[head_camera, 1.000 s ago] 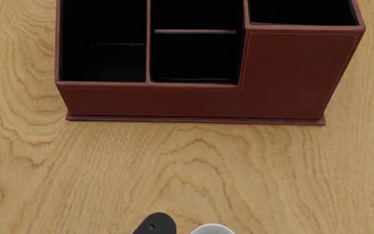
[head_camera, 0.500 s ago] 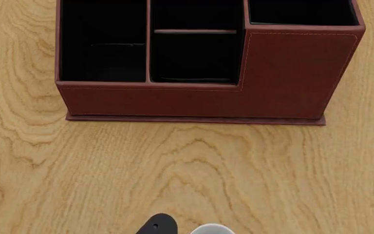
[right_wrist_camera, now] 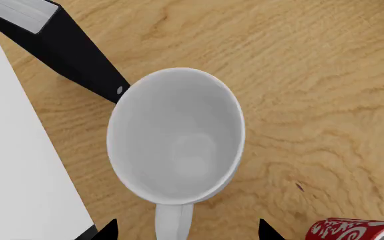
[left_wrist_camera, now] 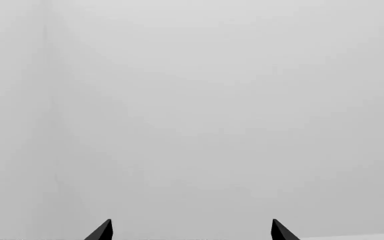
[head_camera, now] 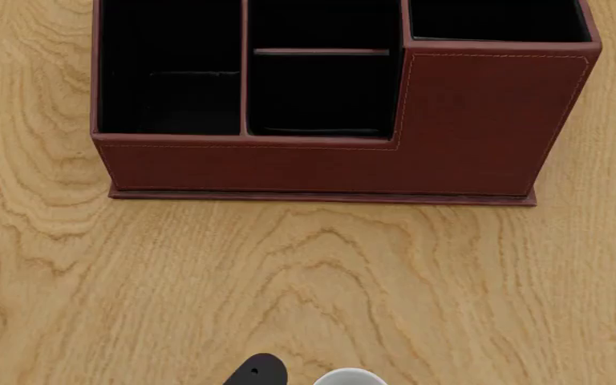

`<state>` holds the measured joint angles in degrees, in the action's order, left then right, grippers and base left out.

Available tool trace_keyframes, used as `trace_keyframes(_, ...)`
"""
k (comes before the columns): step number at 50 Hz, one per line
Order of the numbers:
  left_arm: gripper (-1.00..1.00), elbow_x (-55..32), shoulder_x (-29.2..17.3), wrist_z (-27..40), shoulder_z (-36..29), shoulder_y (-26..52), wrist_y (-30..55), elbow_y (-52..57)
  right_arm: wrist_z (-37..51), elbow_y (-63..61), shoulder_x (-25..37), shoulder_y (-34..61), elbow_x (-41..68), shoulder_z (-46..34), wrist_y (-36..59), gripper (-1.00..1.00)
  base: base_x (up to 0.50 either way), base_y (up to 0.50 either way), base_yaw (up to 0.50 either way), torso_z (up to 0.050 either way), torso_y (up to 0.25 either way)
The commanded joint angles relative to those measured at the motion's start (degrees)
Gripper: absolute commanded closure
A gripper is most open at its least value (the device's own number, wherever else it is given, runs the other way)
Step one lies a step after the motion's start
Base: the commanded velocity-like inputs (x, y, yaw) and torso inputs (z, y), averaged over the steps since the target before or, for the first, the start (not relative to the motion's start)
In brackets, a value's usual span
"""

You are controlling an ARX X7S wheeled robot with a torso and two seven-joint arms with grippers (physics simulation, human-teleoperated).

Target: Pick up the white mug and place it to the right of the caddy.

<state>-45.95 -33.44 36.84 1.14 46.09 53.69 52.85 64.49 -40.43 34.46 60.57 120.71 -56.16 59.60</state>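
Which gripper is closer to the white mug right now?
Right. The right gripper hangs directly over the white mug, fingertips apart either side of its handle. The left gripper faces only blank grey background, with no mug in its view.

Upright white mug (right_wrist_camera: 176, 137) before caddy (head_camera: 340, 104)

The white mug (head_camera: 349, 377) and caddy (head_camera: 480, 120) are cut by the head view's edges.
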Motion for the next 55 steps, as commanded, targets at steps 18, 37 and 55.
trace_keyframes(18, -1.0, 1.24, -0.52, -0.54, -0.51, -2.02, -2.71, -1.09, -2.26, 3.57, -1.32, -2.84, -3.46, -2.57, 0.78, -1.0, 0.0, 0.0, 0.0, 0.0, 0.0)
trace_keyframes(37, -1.0, 1.52, -0.86, -0.64, -0.87, -2.61, -3.75, -1.42, -2.95, 4.36, -1.72, -3.06, -4.14, -3.4, 0.83, -1.0, 0.0, 0.0, 0.0, 0.0, 0.0)
trace_keyframes(55, -1.0, 2.75, -1.06, -1.26, -1.28, -4.08, -5.78, -2.42, -4.38, 6.02, -2.67, -3.34, -5.36, -4.32, 1.16, -1.0, 0.0, 0.0, 0.0, 0.0, 0.0)
